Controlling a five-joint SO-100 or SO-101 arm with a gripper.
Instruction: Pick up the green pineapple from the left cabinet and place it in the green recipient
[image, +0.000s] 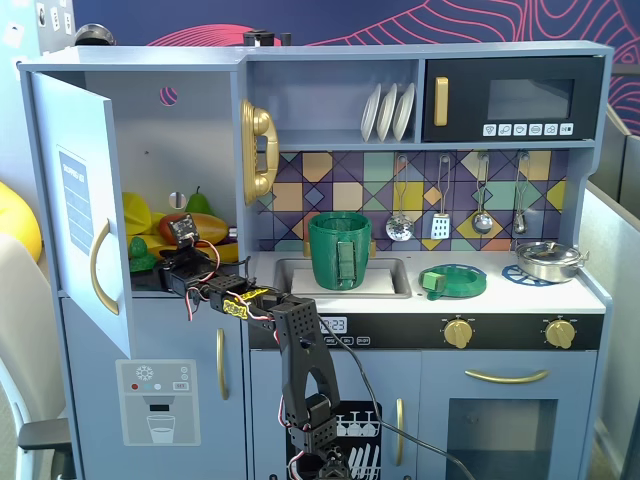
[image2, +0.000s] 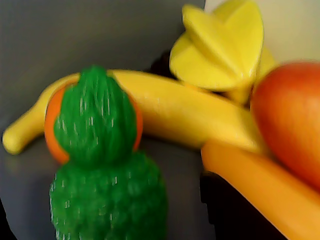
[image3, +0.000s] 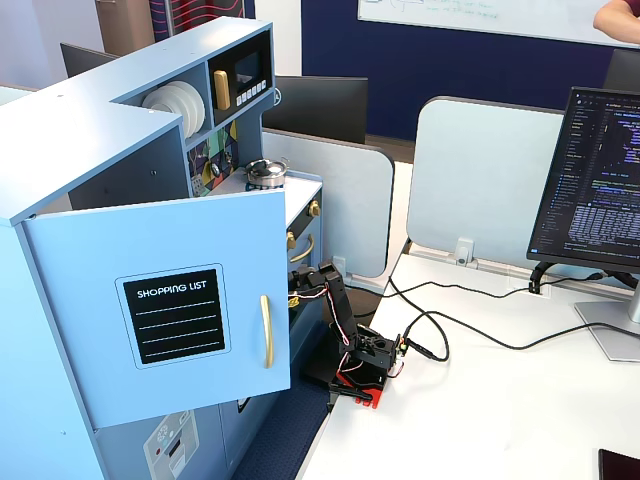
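Note:
The green pineapple (image2: 107, 200) lies on the grey cabinet floor, filling the lower left of the wrist view, its leafy tuft (image2: 95, 117) pointing away. My gripper (image2: 107, 212) is open. Dark finger edges show at the bottom left corner and at the bottom right (image2: 230, 212), with the pineapple between them and apart from the right one. In a fixed view the arm reaches into the left cabinet (image: 85, 210), whose door stands open, and the gripper (image: 168, 252) is low among the fruit beside the pineapple (image: 140, 257). The green recipient (image: 340, 250) stands in the sink.
Behind the pineapple lie an orange (image2: 52, 125), a banana (image2: 175, 112), a yellow star fruit (image2: 220, 45), a red mango (image2: 290, 115) and a long orange piece (image2: 255, 192). A flat green dish (image: 455, 280) and a pot (image: 548, 260) sit on the counter. The open door (image3: 170, 300) juts out beside the arm (image3: 335, 300).

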